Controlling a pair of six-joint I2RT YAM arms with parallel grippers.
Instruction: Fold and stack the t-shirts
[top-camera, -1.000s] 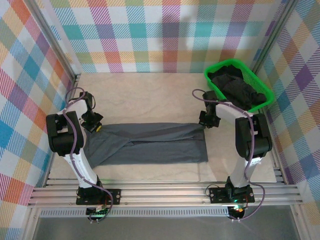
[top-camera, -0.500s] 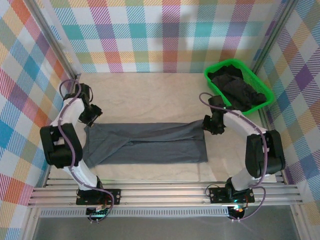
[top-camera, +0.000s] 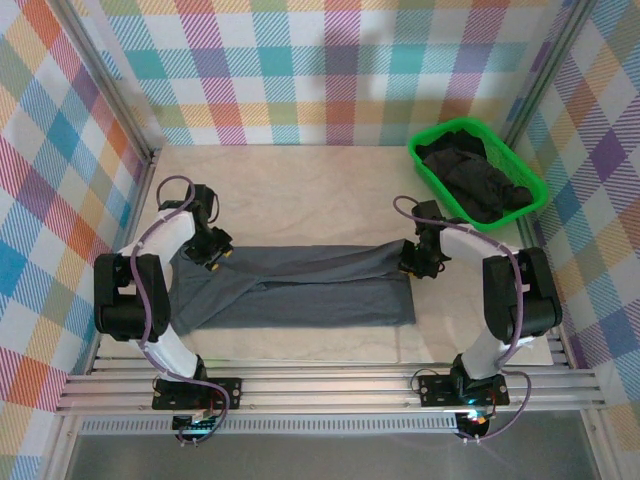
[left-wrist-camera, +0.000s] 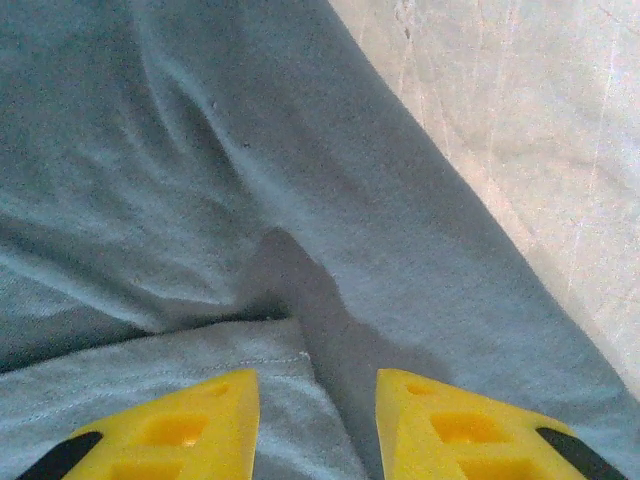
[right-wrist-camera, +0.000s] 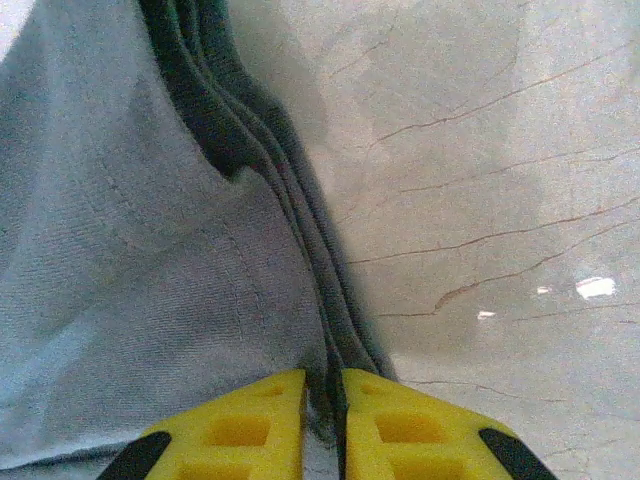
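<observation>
A slate blue-grey t-shirt (top-camera: 320, 290) lies folded into a long band across the middle of the table. My left gripper (top-camera: 212, 252) hovers over its far left corner. In the left wrist view the yellow fingers (left-wrist-camera: 190, 430) stand apart, open, with cloth (left-wrist-camera: 250, 150) and a hemmed fold lying under the gap. My right gripper (top-camera: 415, 262) is at the band's far right corner. Its fingers (right-wrist-camera: 400, 425) are nearly together, shut on the stacked edges of the t-shirt (right-wrist-camera: 120, 250). Dark t-shirts (top-camera: 475, 180) fill the basket.
The bright green basket (top-camera: 515, 160) stands at the back right, close behind the right arm. Bare pale tabletop (top-camera: 300, 190) stretches behind the grey t-shirt and to its right (right-wrist-camera: 480, 150). Metal frame posts and checkered walls enclose the table.
The left gripper rose and shifted a little right over the shirt's corner, jaws now apart. The right gripper shifted nearer along the shirt's end and closed on its edge.
</observation>
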